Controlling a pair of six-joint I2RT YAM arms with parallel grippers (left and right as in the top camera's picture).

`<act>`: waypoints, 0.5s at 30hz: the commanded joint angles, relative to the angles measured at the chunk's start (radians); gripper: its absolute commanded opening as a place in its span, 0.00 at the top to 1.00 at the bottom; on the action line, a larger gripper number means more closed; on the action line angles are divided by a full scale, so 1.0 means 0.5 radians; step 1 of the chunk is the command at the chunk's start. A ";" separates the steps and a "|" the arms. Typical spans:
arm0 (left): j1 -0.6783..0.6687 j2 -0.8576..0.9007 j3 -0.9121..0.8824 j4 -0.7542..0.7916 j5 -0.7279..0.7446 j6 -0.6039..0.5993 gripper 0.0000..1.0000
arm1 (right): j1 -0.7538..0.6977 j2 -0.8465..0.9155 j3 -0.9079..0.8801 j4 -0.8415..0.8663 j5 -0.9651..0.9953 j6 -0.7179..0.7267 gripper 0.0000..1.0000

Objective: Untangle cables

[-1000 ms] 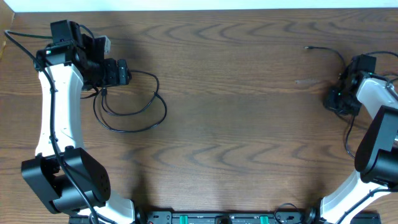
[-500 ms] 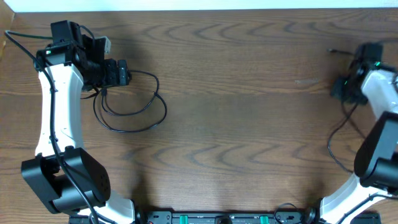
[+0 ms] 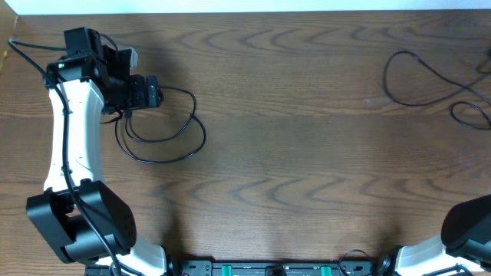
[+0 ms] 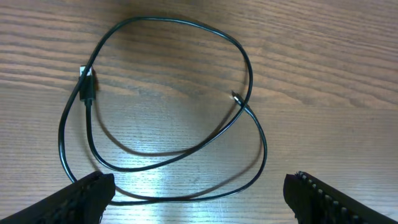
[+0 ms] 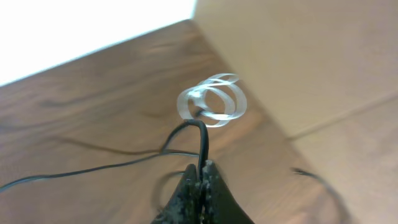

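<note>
**Desk** (image 3: 291,153): dark wood-grain top that carries both cords.

**Left arm** (image 3: 73,130): white links with black joints, reaching up the left side of the desk toward the far edge.

**Left claw** (image 3: 149,90): spread wide and holding nothing. In the wrist view its two black fingers (image 4: 87,199) sit at the lower corners, one on each side of the loops below.

**Left-hand cable** (image 3: 157,161): thin black cord lying flat on the desk in loose overlapping loops, just beside and under the left claw. A rectangular plug (image 4: 87,87) with a pale tip lies on the left of the loop. A small metal plug end (image 4: 238,98) lies on the right, where the strands cross.

**Right claw** (image 5: 202,175): pressed together and pinching the right-hand cable. It is outside the overhead view.

**Right-hand cable** (image 3: 414,104): thin black cord. It rises from the claw tips in a short arch and trails off across the desk. From above it forms a wide open loop near the far right corner, with a smaller loop beside it running off the right edge.

**Clear strand** (image 5: 189,99): whitish, translucent curl just above the pinched cord. I cannot tell whether it is attached.

**Right arm** (image 3: 468,226): only the base shows, at the near right corner.
</note>
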 commanded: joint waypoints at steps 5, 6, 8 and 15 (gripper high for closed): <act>-0.008 -0.024 -0.024 -0.002 0.030 -0.011 0.07 | -0.426 0.010 0.232 -0.113 0.111 -0.161 0.99; -0.008 -0.024 -0.024 -0.002 0.030 -0.011 0.07 | -0.452 0.010 0.298 -0.124 0.111 -0.163 0.99; -0.008 -0.024 -0.024 -0.002 0.030 -0.011 0.07 | -0.479 0.009 0.414 -0.140 0.111 -0.185 0.99; -0.008 -0.024 -0.024 0.018 0.031 -0.011 0.07 | -0.526 0.024 0.541 -0.244 -0.059 -0.150 0.99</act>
